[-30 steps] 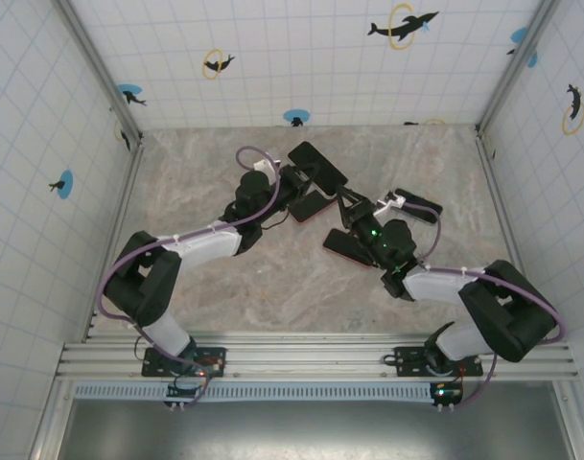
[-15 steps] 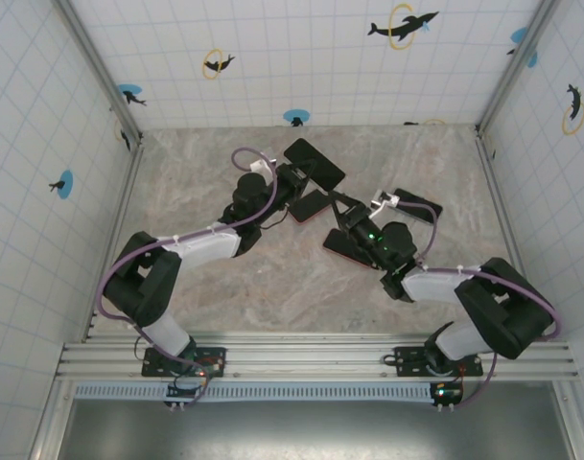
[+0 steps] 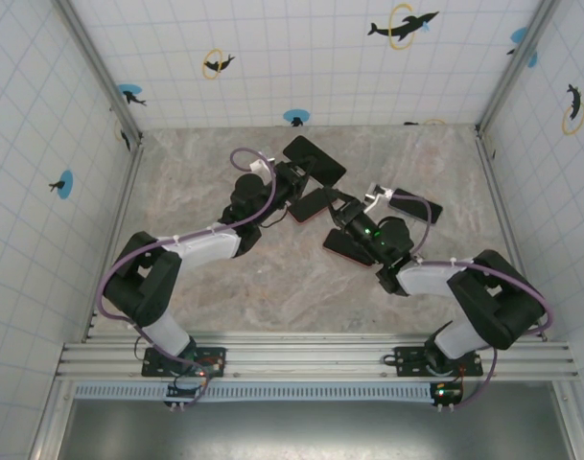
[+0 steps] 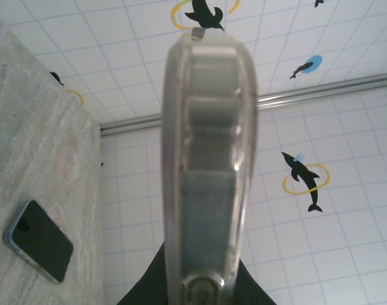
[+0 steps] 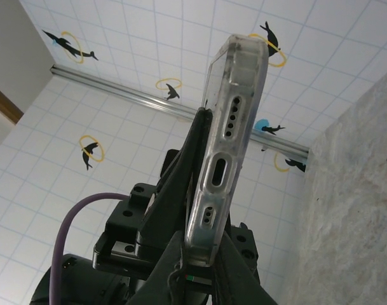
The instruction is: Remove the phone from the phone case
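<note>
A dark phone in a clear phone case (image 3: 315, 203) hangs flat above the middle of the table, between my two grippers. My left gripper (image 3: 295, 197) is shut on the middle of its long side. In the left wrist view the case's clear edge (image 4: 209, 159) runs straight away from the left gripper (image 4: 203, 283). My right gripper (image 3: 341, 205) is shut on one end. In the right wrist view the right gripper (image 5: 228, 251) pinches the case's port end (image 5: 228, 127), with the left gripper's black body (image 5: 133, 238) behind it.
A black phone (image 3: 314, 161) sits on the table between the grippers. Another dark phone (image 3: 347, 244) lies under the right arm, and a third (image 3: 411, 204) lies to its right. A phone on the table (image 4: 39, 240) shows in the left wrist view. Tiled walls enclose the table (image 3: 224, 278).
My right gripper has moved up and left to the case's end and closed on it. The left gripper has kept its hold and barely shifted.
</note>
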Motion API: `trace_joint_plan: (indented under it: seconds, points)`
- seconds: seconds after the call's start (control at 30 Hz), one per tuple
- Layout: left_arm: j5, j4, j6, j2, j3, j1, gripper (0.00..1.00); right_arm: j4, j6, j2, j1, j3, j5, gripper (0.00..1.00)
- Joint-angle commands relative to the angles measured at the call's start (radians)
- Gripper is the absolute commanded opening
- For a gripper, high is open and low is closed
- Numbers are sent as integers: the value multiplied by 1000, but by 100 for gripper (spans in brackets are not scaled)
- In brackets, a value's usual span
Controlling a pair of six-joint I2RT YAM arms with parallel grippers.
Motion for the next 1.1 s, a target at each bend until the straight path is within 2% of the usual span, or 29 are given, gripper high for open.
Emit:
trace_joint_plan:
  seconds: [0.0,0.23,0.33,0.47,0.7,1.07]
  points:
    - [46,112,-31,-67,0,-9,0,22,-42,20,-20,17,-10,5]
    - [100,125,-74,-98,16,-9,0,-21,-130,5,-57,1,-75,1]
    - [123,147,-105,-111,14,-9,0,-104,-192,-20,-72,-4,-94,1]
    - [146,218,-164,-117,2,-9,0,-146,-270,-45,-92,-20,-104,0]
    - [184,192,-150,-136,24,-13,0,-275,-447,-80,-127,6,-125,0]
    - [234,221,-165,-104,58,-29,0,-310,-489,-69,-187,43,-186,0]
